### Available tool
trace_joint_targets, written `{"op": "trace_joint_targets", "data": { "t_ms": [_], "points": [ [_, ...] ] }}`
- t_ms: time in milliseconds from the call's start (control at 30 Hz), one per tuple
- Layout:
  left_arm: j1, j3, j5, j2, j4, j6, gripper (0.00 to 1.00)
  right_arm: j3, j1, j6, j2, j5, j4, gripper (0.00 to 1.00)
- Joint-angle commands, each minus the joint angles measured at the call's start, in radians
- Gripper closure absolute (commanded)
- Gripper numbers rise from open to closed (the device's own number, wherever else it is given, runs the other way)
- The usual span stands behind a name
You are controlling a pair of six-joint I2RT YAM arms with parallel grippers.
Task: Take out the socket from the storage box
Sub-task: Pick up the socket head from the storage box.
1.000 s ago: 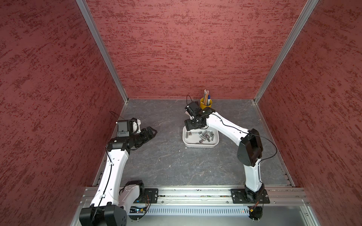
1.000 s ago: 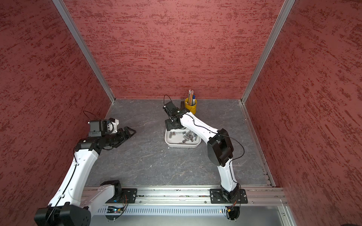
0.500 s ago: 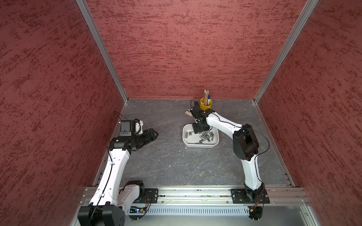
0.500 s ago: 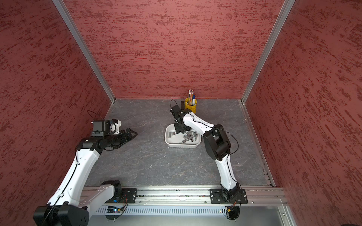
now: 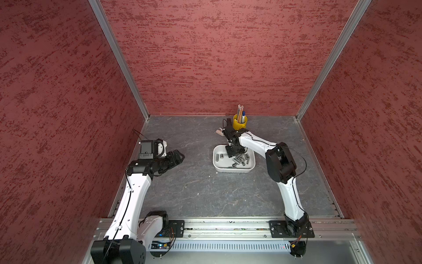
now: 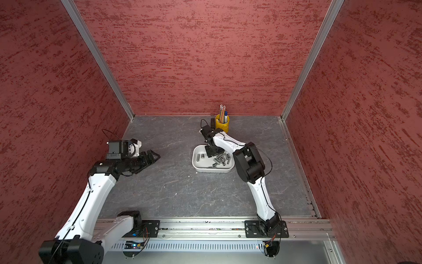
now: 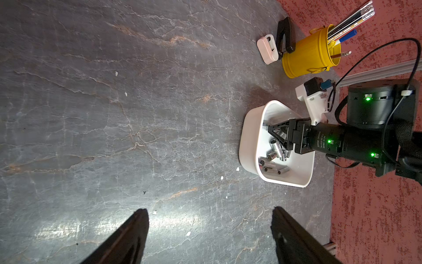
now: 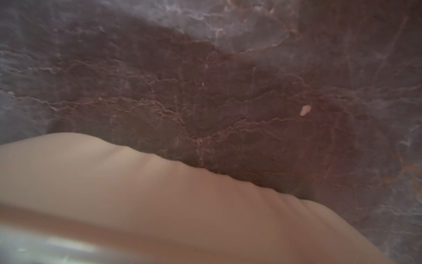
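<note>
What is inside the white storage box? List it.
Loose metal sockets lie in the storage box; the right gripper reaches in among them. Whatever lies beneath the gripper is hidden.

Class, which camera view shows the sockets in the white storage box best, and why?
The left wrist view: the sockets lie close and sharp in the storage box, though some overlap. In both top views they are only a small grey cluster. The right wrist view shows just a blurred wall of the box, no sockets.
</note>
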Motion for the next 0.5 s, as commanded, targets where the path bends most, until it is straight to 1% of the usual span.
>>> {"op": "trace_joint_targets", "data": {
  "t_ms": [0,100,367,467],
  "points": [
    [0.001,0.004,-0.011,0.000,-0.001,0.007,0.13,0.030,-0.004,-0.023,0.031,-0.007,0.018,0.46],
    [0.002,0.004,-0.011,-0.001,-0.001,0.007,0.13,0.027,-0.005,-0.022,0.039,-0.008,0.022,0.49],
    [0.005,0.001,-0.010,-0.001,0.001,0.006,0.13,0.023,-0.005,-0.025,0.029,-0.017,0.015,0.71],
    [0.008,0.001,-0.010,0.000,0.001,0.006,0.13,0.018,-0.004,-0.023,-0.009,-0.018,0.022,0.74]
  ]
}}
